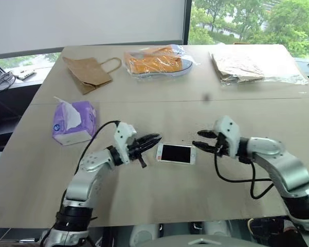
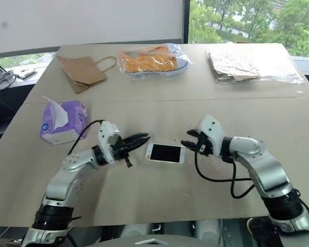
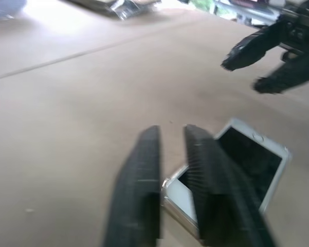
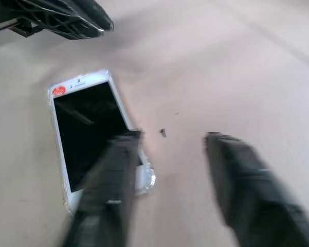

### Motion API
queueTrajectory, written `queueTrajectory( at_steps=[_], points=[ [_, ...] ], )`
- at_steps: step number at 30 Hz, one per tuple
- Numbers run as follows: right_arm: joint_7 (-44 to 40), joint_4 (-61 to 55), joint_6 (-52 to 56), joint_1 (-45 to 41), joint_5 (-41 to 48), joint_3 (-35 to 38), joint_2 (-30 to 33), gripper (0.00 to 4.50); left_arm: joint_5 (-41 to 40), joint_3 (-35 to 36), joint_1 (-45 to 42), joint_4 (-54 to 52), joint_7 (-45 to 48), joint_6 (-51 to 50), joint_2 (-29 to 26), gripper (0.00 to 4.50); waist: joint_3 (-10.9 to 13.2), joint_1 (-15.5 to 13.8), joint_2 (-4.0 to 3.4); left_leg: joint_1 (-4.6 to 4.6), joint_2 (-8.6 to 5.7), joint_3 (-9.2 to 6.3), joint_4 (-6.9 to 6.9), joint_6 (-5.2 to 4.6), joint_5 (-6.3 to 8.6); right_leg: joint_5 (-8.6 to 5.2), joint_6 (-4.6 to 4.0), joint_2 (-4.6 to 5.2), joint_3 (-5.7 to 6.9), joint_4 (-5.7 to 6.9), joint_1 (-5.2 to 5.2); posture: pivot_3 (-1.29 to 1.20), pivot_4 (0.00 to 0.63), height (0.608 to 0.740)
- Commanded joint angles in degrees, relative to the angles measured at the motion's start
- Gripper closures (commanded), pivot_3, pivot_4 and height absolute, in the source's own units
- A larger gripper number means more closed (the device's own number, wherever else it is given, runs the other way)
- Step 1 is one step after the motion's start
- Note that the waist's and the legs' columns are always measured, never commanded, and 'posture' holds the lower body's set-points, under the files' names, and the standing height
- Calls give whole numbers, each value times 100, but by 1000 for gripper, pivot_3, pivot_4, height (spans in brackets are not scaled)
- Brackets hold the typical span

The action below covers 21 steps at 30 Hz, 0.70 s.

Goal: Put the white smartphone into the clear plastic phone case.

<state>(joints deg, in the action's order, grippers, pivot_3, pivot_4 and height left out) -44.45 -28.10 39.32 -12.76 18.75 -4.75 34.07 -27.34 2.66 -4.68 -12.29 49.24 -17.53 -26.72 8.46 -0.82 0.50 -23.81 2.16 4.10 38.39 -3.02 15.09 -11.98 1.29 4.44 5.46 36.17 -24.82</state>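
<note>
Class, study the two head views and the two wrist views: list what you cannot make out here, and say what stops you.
- White smartphone: the left gripper's fingers cover its near corner in the left wrist view.
- Clear plastic phone case: transparent; whether the phone is fully seated cannot be told.
- Contents of the brown paper bag: hidden by its paper.

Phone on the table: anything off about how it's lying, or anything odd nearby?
Nothing stands out. The white smartphone lies flat, screen up, between the left end effector and the right end effector, neither touching it. A glossy clear rim at its edges suggests the clear plastic phone case is on.
</note>
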Motion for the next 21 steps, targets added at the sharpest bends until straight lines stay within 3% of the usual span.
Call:
queueTrajectory(
  at_steps=[1,2,5,13,21],
  points=[
    [61,-498,-140,289,228,589,169,387,-197,288,245,-553,-260,-125,-44,1958,3,0,3,0,-1,1,0,-2,1,-1,1,0,-1,-2,1,0,150,740],
    [72,-578,-114,446,287,760,218,9,-187,353,355,-679,-360,-170,-68,1492,9,-1,11,1,-1,1,0,-3,1,-2,2,-2,-2,-3,1,0,150,740],
    [81,-789,-209,1089,320,1245,386,0,-216,557,787,-1082,-492,-303,-246,25,16,-1,19,3,0,-1,0,-4,2,-8,12,-4,-3,-3,3,0,150,740],
    [-44,-1128,-1165,3031,574,2595,86,0,-383,1128,1835,-1556,-555,-418,-592,25,20,-9,17,12,6,-3,1,-4,2,-28,-2,-10,-9,-2,8,0,150,740],
    [-273,-837,-2188,3972,545,3076,-144,0,-716,1454,2164,-1839,-903,-756,-508,25,19,1,20,19,7,-2,5,-4,2,-28,-5,-23,-35,1,10,0,150,740]
  ],
)
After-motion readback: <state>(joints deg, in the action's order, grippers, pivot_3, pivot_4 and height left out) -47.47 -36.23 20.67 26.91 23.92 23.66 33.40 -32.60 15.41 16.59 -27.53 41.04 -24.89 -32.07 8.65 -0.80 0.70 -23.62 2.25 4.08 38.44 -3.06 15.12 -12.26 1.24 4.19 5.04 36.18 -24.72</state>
